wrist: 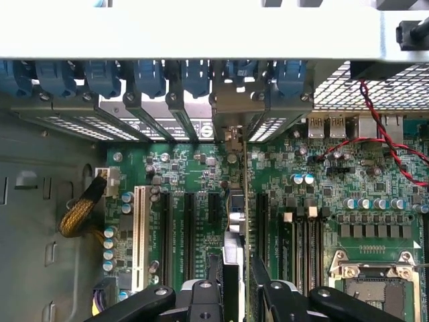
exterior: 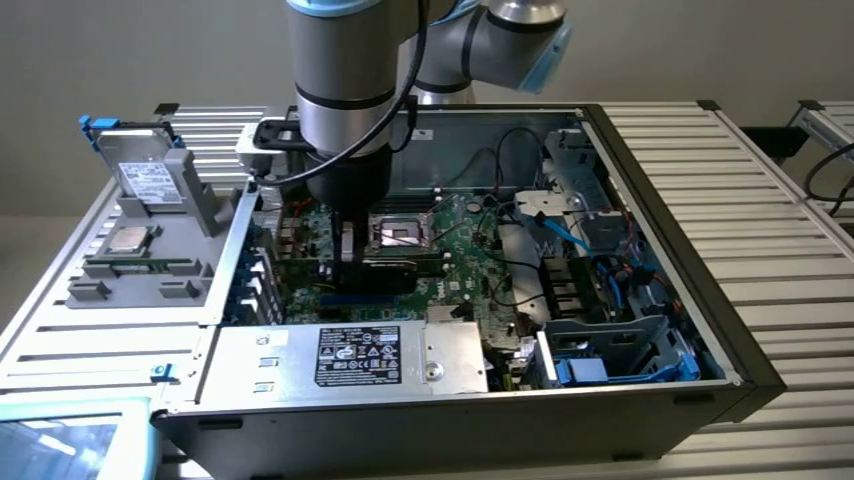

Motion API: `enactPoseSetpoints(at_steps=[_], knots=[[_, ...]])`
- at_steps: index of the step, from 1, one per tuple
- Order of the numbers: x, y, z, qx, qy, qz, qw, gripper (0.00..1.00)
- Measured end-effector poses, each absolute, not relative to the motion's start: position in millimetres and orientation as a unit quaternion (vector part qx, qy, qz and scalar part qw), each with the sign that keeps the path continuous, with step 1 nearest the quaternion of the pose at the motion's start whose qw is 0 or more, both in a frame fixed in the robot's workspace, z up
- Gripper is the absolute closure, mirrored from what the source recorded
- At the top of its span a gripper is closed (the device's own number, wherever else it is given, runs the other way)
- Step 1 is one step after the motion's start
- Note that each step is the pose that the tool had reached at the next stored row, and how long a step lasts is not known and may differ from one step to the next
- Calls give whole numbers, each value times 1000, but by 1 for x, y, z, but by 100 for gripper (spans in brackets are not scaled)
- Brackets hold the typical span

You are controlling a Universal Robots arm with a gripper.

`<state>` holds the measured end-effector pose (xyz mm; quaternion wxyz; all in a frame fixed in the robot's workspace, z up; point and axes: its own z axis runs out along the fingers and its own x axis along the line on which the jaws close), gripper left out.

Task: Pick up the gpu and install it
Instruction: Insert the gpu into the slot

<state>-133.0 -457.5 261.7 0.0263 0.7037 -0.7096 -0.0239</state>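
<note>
My gripper [exterior: 350,252] reaches down into the open computer case [exterior: 667,200], over the green motherboard [exterior: 461,250]. It is shut on the gpu [wrist: 232,258], a thin dark card that the wrist view shows edge-on between the two black fingers [wrist: 213,285]. The card stands upright along a black expansion slot, and its metal bracket [wrist: 231,124] sits at the case's rear wall, among the blue slot clips [wrist: 194,77]. From the exterior view the gpu [exterior: 400,265] is a dark bar low over the board, beside the gripper. Whether its edge sits in the slot is hidden.
A grey fixture [exterior: 147,280] on the exterior view's left holds a silver processor chip [exterior: 130,238] and a drive [exterior: 147,175]. Inside the case are the processor socket [exterior: 400,232], the power supply [exterior: 360,355], red wires [wrist: 389,144] and a white slot [wrist: 139,228].
</note>
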Motion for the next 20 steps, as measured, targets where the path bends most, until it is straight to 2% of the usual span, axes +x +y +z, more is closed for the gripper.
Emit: enactPoseSetpoints(at_steps=[20], knots=[[-127, -458, 265, 696, -717, -28, 33, 72]])
